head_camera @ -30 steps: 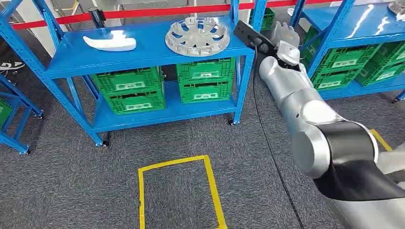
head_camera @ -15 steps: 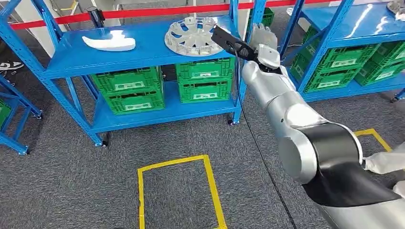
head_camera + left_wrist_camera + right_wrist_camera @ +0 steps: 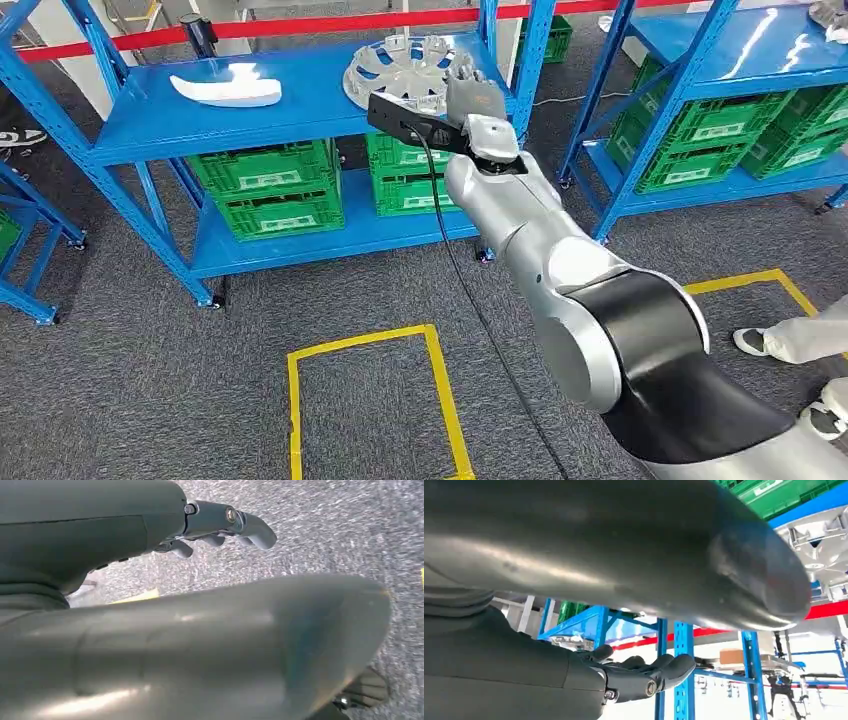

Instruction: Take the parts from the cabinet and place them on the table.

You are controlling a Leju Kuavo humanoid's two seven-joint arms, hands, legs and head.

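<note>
Green crates [image 3: 268,190] fill the blue rack's lower shelf. Behind the rack runs a red barrier tape [image 3: 300,25]. On the grey carpet [image 3: 130,380] in front of the rack lies a yellow tape rectangle [image 3: 375,400]. Well to the rack's right, a person's shoe [image 3: 752,341] stands on the carpet.

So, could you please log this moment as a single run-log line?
phase: reach | right robot hand: open, at round silver spoked wheel cover on blue metal shelf | left robot hand: empty | white curved part: untouched
</note>
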